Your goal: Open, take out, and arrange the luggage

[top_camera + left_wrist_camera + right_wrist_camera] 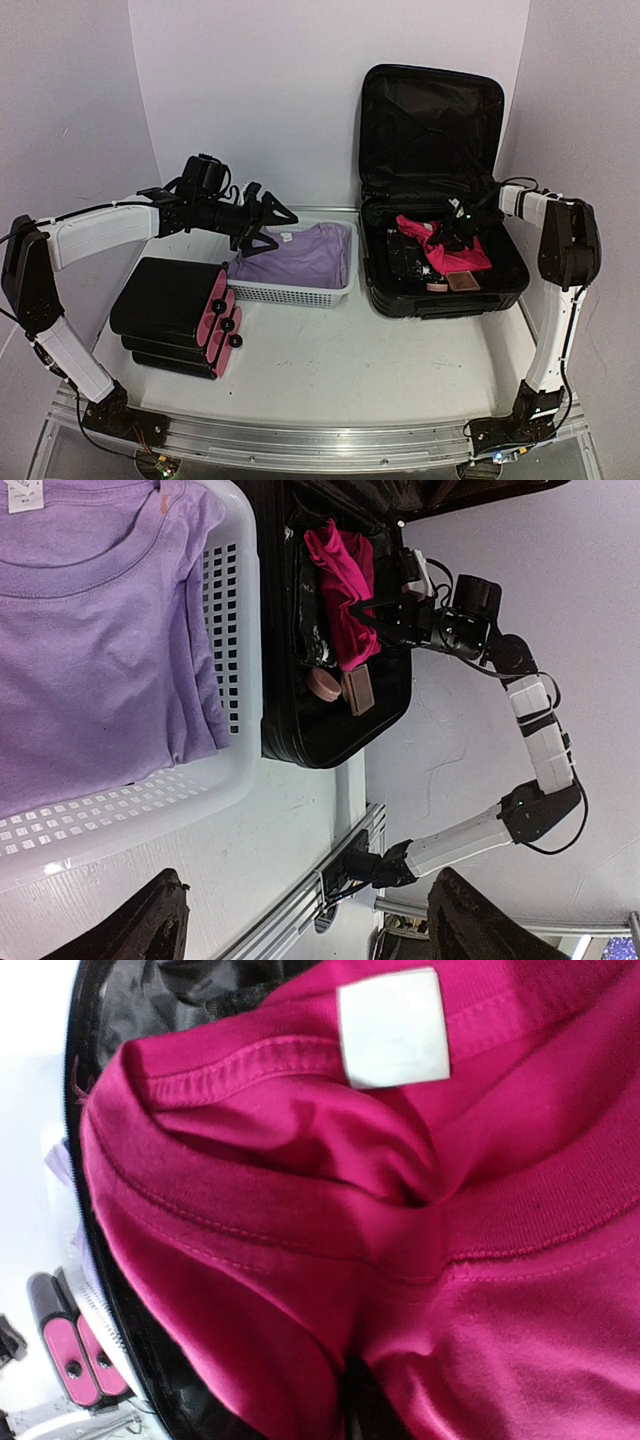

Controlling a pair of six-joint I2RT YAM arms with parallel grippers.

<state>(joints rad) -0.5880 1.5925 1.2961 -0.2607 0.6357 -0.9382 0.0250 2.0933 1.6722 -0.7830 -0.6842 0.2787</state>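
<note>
The luggage (435, 150) stands open at the back right, its lid upright against the wall; it also shows in the left wrist view (310, 730). A magenta shirt (440, 250) lies bunched in its lower half and fills the right wrist view (300, 1210). My right gripper (455, 228) is down inside the luggage, opening on the shirt, with its fingers buried in the cloth. My left gripper (265, 225) is open and empty, hovering over the left end of the white basket (300, 293). A purple shirt (300, 255) lies in that basket.
A smaller black case with a pink side and black knobs (175, 315) lies at the front left. A brown block (462, 281), a round pinkish item (436, 286) and dark items (400, 255) lie in the luggage. A metal rail (300, 440) runs along the near edge.
</note>
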